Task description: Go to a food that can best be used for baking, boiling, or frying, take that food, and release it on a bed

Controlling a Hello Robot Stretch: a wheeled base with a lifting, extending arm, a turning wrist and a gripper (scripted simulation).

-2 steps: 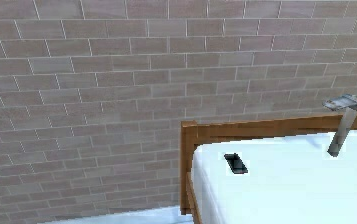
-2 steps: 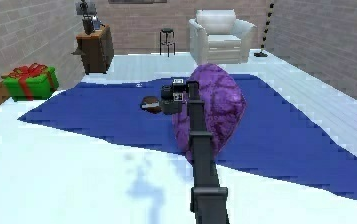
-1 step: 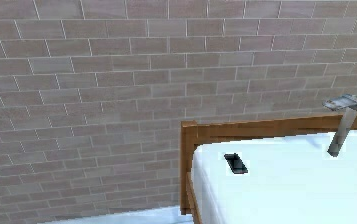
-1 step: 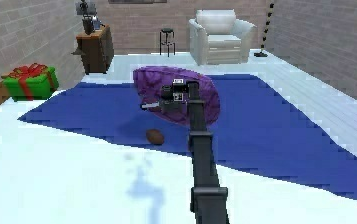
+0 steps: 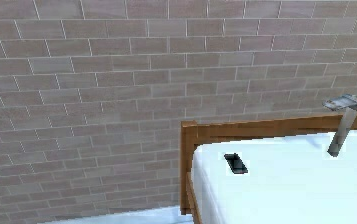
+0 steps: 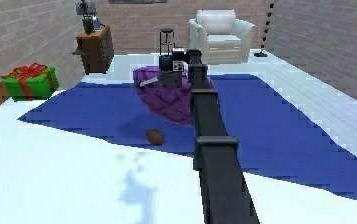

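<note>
While a purple cushion [image 6: 154,96] sits behind the claw [image 6: 167,42], I cannot tell what it holds, brown lump [image 6: 154,137] on blue blanket [image 6: 86,108], armchair [image 6: 222,36] beyond.

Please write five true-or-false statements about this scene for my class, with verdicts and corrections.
1. A green gift box with a red ribbon stands at the arm side view's left. True.
2. The armchair is black. False: it is white.
3. A small dark thing lies on the bed. True.
4. The wall behind the bed is smooth and plain. False: it is brick.
5. A small brown thing lies on the blue area, near its edge. True.
</note>
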